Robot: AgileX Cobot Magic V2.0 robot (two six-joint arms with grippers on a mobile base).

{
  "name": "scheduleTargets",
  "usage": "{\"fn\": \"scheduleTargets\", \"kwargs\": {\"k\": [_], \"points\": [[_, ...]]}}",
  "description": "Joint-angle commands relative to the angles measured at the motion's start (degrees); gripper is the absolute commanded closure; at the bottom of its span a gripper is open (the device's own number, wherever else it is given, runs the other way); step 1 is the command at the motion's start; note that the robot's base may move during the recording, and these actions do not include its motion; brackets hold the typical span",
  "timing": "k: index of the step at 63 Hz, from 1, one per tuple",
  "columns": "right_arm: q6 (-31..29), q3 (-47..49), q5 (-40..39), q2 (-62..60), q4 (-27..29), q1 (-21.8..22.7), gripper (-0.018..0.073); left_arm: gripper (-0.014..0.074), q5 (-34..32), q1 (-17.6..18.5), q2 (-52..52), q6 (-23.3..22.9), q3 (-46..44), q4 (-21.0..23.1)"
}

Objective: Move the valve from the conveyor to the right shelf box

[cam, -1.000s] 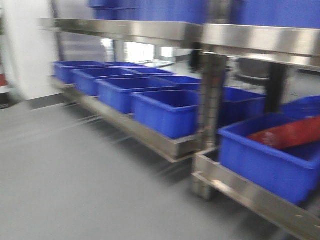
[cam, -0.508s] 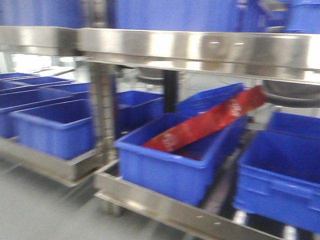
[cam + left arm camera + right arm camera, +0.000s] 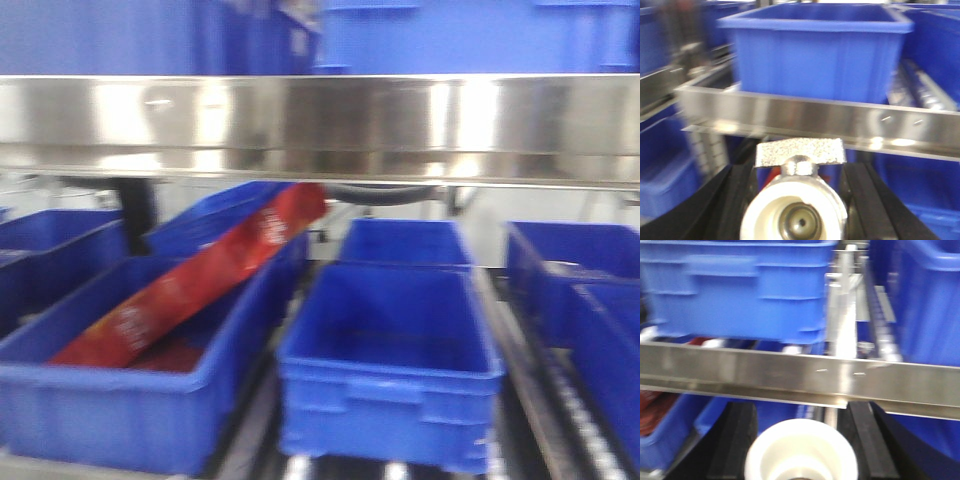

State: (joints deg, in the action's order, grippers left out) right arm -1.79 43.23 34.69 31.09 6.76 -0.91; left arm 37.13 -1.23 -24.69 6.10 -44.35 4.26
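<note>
In the left wrist view my left gripper (image 3: 799,172) is shut on the valve (image 3: 795,210), a white-ended body with a speckled silver T-handle (image 3: 800,151) pointing up between the black fingers (image 3: 742,200). In the right wrist view my right gripper (image 3: 802,407) holds a white round fitting (image 3: 802,445) between its black fingers (image 3: 740,440); no handle shows on it. Both grippers are in front of a steel shelf rail (image 3: 815,117) with blue boxes (image 3: 815,55) behind it. Neither gripper shows in the front view. Roller conveyor tracks show under the blue boxes in the front view.
The front view shows a steel shelf beam (image 3: 320,125) across the top. Below it are an empty blue box (image 3: 390,345) in the middle, a blue box (image 3: 100,410) holding a long red package (image 3: 190,285) at left, and more blue boxes (image 3: 570,270) at right.
The front view has swept right along the shelf. The grey floor has left the frame, and the box with the red package has shifted from right to left.
</note>
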Motion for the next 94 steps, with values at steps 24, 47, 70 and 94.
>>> {"fn": "scheduleTargets", "kwargs": {"k": [24, 47, 70, 94], "points": [[-0.31, 0.58, -4.30, -0.55, -0.31, 0.15, 0.0721, 0.0708, -3.16, -0.18, 0.47, -0.19, -0.47, 0.55], [-0.31, 0.58, -4.30, -0.55, -0.31, 0.15, 0.0721, 0.0708, -3.16, -0.18, 0.47, -0.19, -0.47, 0.55], [-0.31, 0.58, -4.30, -0.55, -0.31, 0.15, 0.0721, 0.0708, -3.16, -0.18, 0.47, -0.19, -0.47, 0.55], [-0.31, 0.58, -4.30, -0.55, -0.31, 0.15, 0.0721, 0.0708, -3.16, -0.18, 0.47, -0.19, -0.47, 0.55]]}}
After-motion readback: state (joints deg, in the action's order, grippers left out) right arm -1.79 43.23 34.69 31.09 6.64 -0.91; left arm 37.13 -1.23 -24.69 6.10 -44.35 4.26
